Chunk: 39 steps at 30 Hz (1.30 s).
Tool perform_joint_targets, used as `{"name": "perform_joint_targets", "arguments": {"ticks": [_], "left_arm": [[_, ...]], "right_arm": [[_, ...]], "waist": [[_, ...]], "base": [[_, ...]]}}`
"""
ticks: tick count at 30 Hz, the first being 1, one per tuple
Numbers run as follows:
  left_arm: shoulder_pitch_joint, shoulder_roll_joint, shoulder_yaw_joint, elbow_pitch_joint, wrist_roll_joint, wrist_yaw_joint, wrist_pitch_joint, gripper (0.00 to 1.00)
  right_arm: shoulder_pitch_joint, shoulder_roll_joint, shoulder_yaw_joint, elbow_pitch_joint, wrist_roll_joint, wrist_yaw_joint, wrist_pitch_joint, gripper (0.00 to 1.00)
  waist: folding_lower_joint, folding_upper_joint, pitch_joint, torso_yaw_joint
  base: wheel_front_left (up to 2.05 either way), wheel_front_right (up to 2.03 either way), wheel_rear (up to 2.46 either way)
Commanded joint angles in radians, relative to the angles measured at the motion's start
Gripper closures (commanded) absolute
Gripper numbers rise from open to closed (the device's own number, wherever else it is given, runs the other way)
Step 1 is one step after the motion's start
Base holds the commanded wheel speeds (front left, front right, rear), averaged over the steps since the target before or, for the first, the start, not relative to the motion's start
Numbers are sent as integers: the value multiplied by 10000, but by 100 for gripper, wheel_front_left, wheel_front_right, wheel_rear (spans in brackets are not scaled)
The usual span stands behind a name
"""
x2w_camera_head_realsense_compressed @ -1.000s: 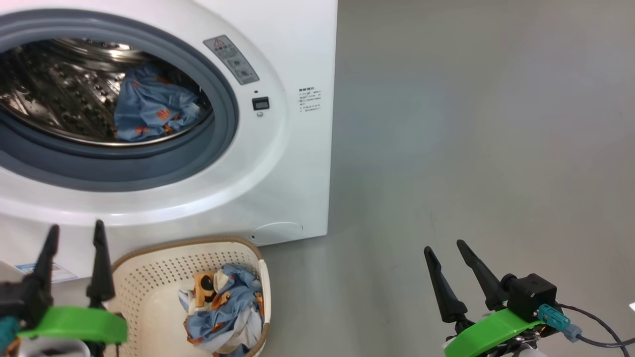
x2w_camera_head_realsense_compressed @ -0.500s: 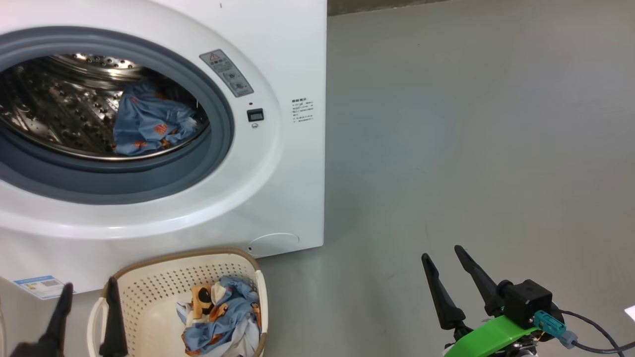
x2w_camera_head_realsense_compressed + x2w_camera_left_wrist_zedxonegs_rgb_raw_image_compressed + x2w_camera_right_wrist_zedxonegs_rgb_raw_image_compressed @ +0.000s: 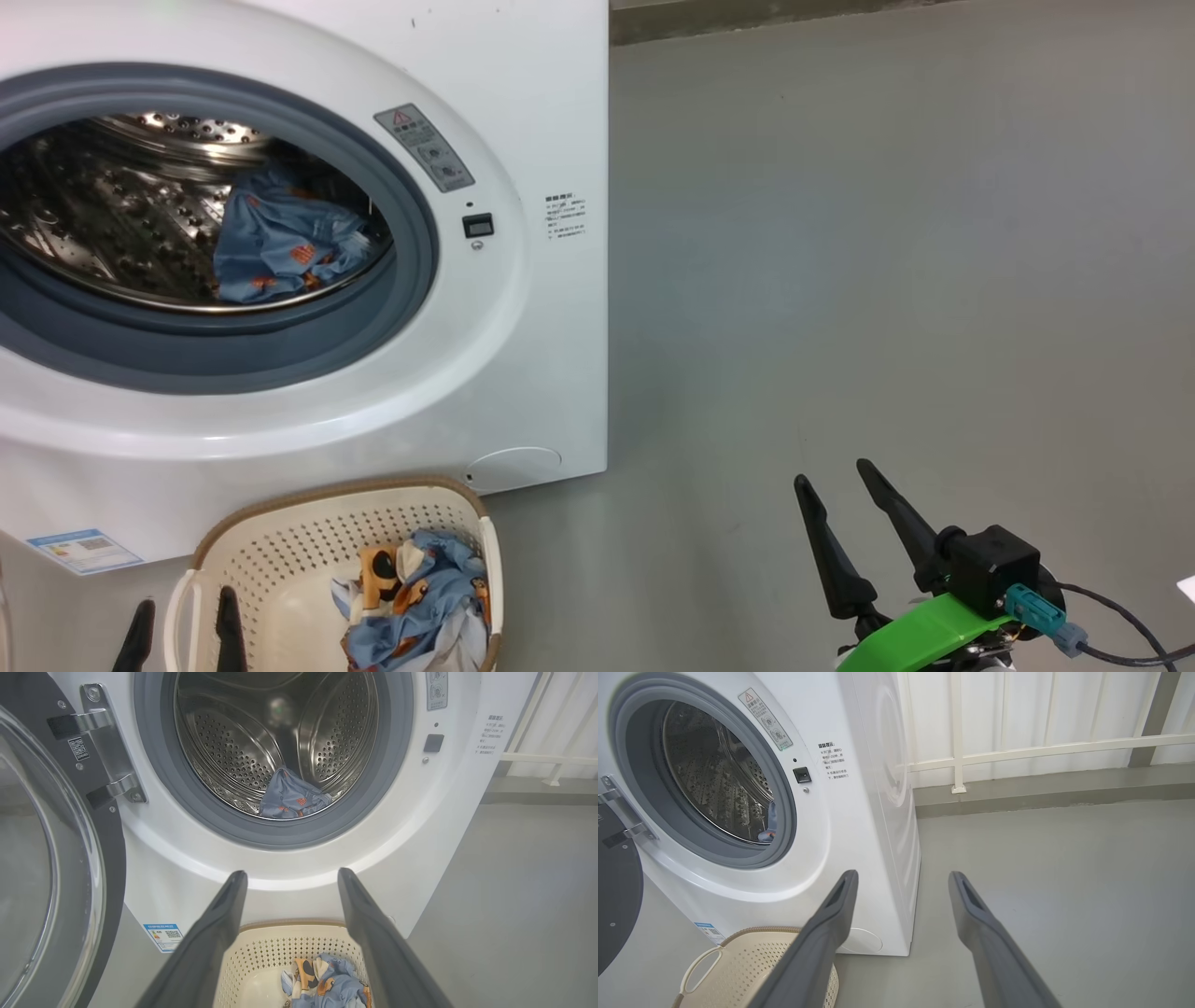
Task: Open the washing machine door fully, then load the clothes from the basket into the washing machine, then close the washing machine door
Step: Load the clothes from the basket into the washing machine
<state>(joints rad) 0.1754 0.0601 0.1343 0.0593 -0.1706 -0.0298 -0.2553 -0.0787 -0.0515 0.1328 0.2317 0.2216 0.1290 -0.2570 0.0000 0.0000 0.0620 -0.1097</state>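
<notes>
Lower left of the head view: my left gripper [image 3: 184, 611] showed as two dark finger ends, apart and holding nothing, beside the left handle of the basket [image 3: 336, 487].
Lower right of the head view: my right gripper [image 3: 833, 474] hung over bare grey floor [image 3: 887, 280], fingers apart and empty, well away from the laundry.
Washing machine [image 3: 551, 373]: it filled the upper left of the head view, its grey-ringed opening uncovered.
Clothes [image 3: 420, 597]: a crumpled blue bundle with an orange-and-black patch lay at the right end of the basket, which sat on the floor just in front of the machine.
Drum [image 3: 112, 205]: one blue piece [image 3: 280, 247] lay inside, toward the right of the opening.
Step in hand: I judged this as mid-loading, with one piece in and the basket bundle yet to go.
Next move: I judged that the left gripper needed to shift right and down over the bundle, close on a thick fold, then lift clear of the brown rim before reaching into the opening.
What the left wrist view added: the washing machine door [image 3: 46, 858] stood swung wide at the frame's left, glass bowl facing me, on its metal hinge [image 3: 105, 742].
What the right wrist view added: the machine's side panel [image 3: 887, 788] and a white railing [image 3: 1017, 746] along the wall behind.
</notes>
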Motion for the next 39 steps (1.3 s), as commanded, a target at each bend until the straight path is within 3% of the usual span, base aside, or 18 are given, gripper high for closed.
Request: {"name": "perform_joint_targets", "arguments": {"ticks": [1, 39], "left_arm": [[-68, 41, 405, -293, 106, 38, -64, 0], [8, -97, 303, 23, 168, 12, -65, 0]], "right_arm": [[-50, 13, 243, -295, -70, 17, -48, 0], [-4, 13, 188, -58, -118, 17, -48, 0]], "waist": [[0, 0, 10, -18], [0, 0, -422, 367]], "base": [[0, 0, 0], [0, 0, 0]]}}
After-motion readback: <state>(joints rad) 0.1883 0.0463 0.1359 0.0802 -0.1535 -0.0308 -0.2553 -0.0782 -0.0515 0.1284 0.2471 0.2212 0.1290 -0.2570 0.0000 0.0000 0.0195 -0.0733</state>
